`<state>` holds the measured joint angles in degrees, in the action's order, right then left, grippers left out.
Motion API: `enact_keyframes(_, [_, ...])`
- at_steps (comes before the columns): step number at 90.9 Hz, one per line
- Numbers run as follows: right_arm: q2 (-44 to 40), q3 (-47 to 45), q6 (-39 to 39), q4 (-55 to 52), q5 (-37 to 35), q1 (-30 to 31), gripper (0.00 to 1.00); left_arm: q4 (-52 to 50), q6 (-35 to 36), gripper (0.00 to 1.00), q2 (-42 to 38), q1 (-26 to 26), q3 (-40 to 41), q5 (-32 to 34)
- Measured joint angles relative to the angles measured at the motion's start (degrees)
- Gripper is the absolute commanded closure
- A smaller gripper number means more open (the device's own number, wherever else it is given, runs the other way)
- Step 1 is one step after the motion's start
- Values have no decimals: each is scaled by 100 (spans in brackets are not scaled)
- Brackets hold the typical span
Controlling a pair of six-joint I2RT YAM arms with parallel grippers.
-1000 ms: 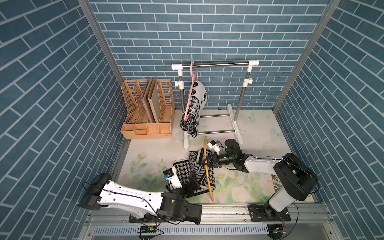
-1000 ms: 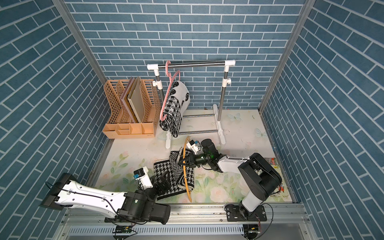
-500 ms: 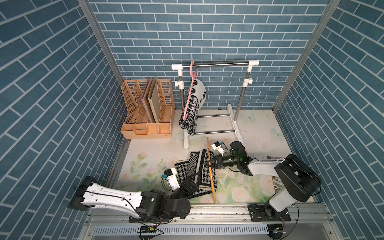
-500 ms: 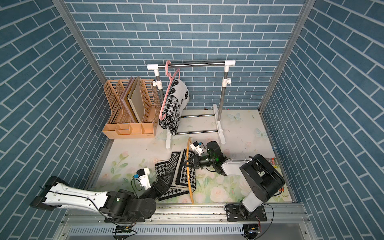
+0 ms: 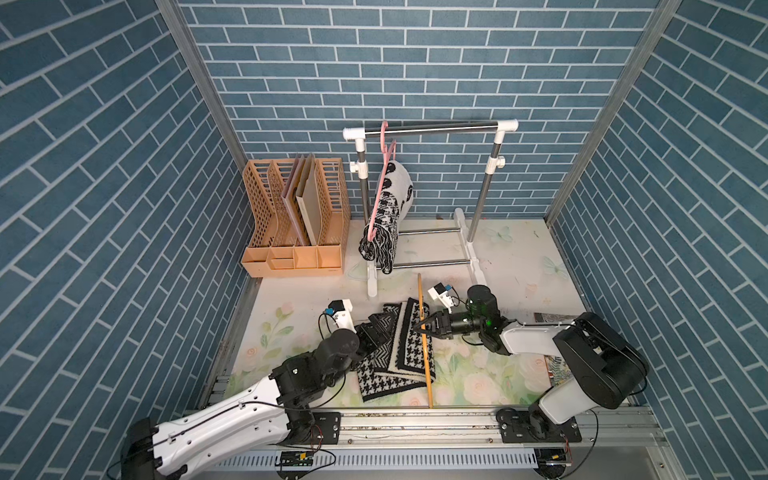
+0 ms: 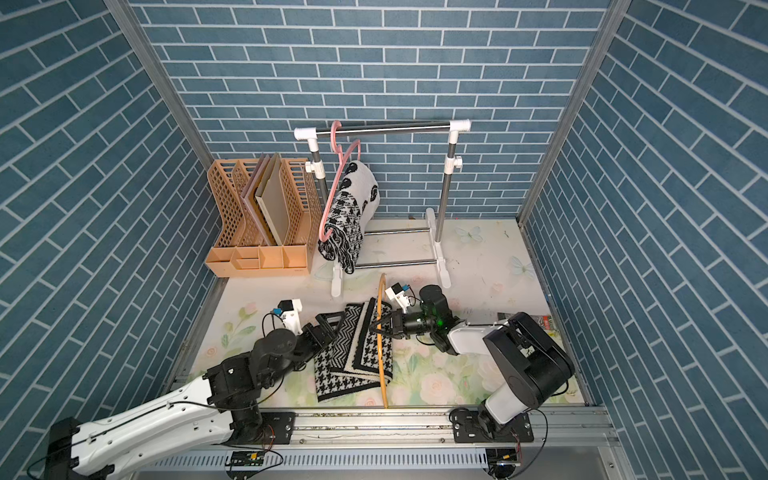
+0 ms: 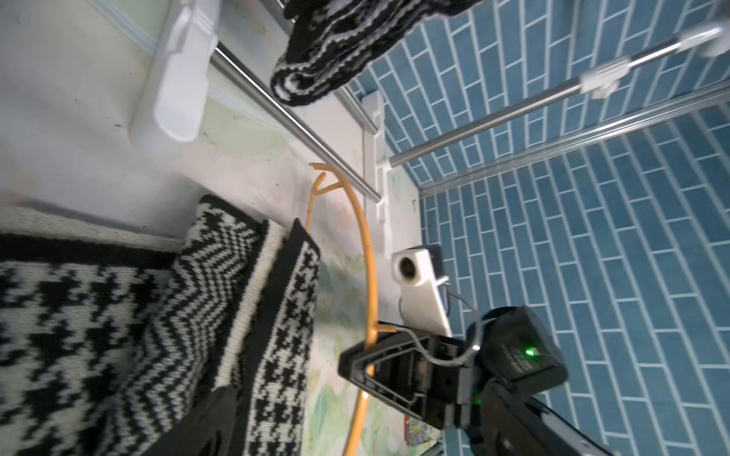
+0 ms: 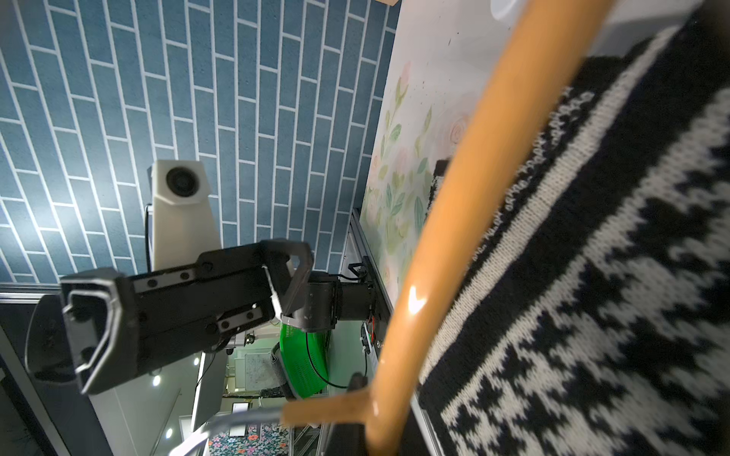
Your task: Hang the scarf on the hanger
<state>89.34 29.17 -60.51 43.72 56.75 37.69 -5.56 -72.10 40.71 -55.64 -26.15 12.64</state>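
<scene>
Entry: scarf (image 5: 399,361), black-and-white knit, folded, lying flat on the worktop (image 5: 498,374) in front of the rack (image 5: 432,126); not yet hung. Hanger (image 8: 454,205), orange, stood on edge over the side of the scarf nearer the right arm; whether any cloth passes through its frame cannot be told. Progress: early. 1 step looks done, the hanger being in hand. Judged left to do: draping the scarf over the hanger, lifting both, and hooking them on the rack, where 1 other scarf (image 5: 388,216) already hangs. Right gripper (image 5: 423,328): jaws clamped on the hanger's frame near its middle. Left gripper (image 5: 382,330): jaws wide apart, holding nothing, at the scarf's opposite folded edge; contact cannot be told.
</scene>
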Motion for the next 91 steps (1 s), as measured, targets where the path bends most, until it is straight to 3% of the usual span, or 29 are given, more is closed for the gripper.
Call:
enact_keyframes(17, [-42,-9,4,-15,2,0,100,-369,1187,0,855,1204,-94,-1517])
enact_keyframes(31, [-57,-11,7,-37,4,-2,100,-382,1971,0,1458,1836,-136,-2413])
enact_keyframes(54, [-125,-26,39,-103,7,-11,100,138,2664,0,2426,1974,-212,-3421])
enact_keyframes(70, [-129,-26,44,-114,7,-11,100,170,2918,1,2809,2002,-350,-3635])
enact_keyframes(91, [-151,-24,52,-149,4,-13,100,195,3136,9,3222,2028,-807,-3783])
